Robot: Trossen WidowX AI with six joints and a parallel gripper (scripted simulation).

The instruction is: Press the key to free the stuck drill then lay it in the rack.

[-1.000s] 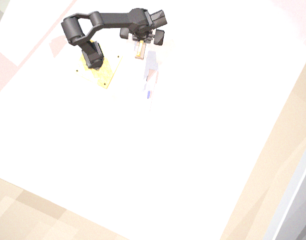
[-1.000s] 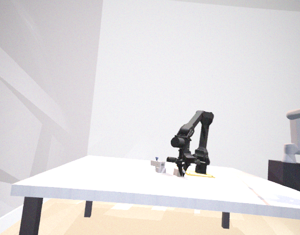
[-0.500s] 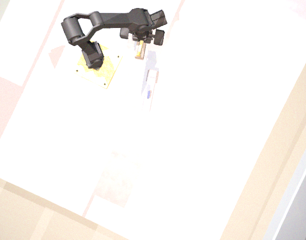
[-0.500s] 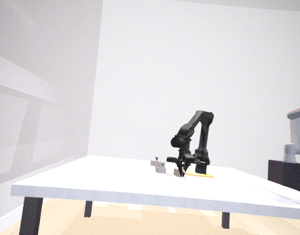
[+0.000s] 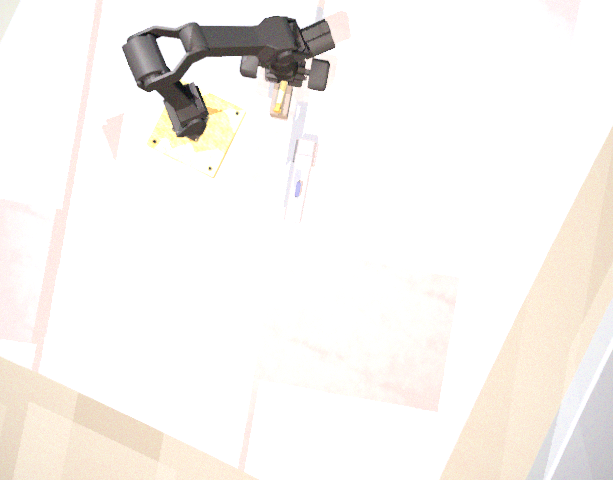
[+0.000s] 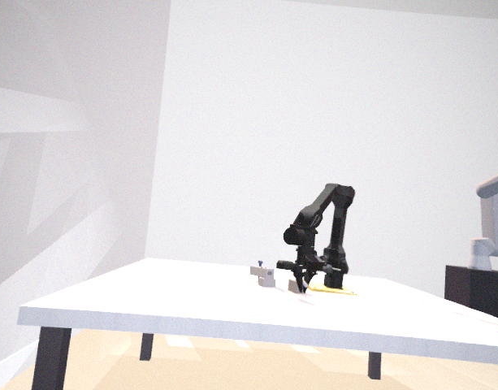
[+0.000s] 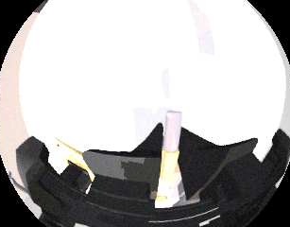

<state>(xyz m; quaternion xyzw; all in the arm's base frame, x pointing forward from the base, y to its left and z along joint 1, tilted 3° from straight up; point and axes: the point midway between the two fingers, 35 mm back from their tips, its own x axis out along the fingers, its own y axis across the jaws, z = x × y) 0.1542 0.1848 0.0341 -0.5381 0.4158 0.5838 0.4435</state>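
Note:
The drill, with a yellow part and a grey shank, shows in the top view (image 5: 280,98) and in the wrist view (image 7: 168,163). My gripper (image 5: 284,77) (image 6: 304,288) (image 7: 171,130) points down and is shut on the drill, low over the table. The drill's yellow end lies over the small brown rack (image 5: 279,115) (image 6: 292,286); whether it rests on it fully is hidden by the gripper. The pale holder (image 5: 306,149) (image 6: 266,279) stands beyond the rack, with the blue key (image 5: 298,189) (image 6: 260,262) on its arm.
The yellow base plate (image 5: 224,135) (image 6: 349,292) of the arm lies beside the rack. The holder's pale arm (image 5: 295,209) (image 6: 254,270) reaches away from the rack. The white table (image 5: 192,310) (image 6: 177,304) carries all of these.

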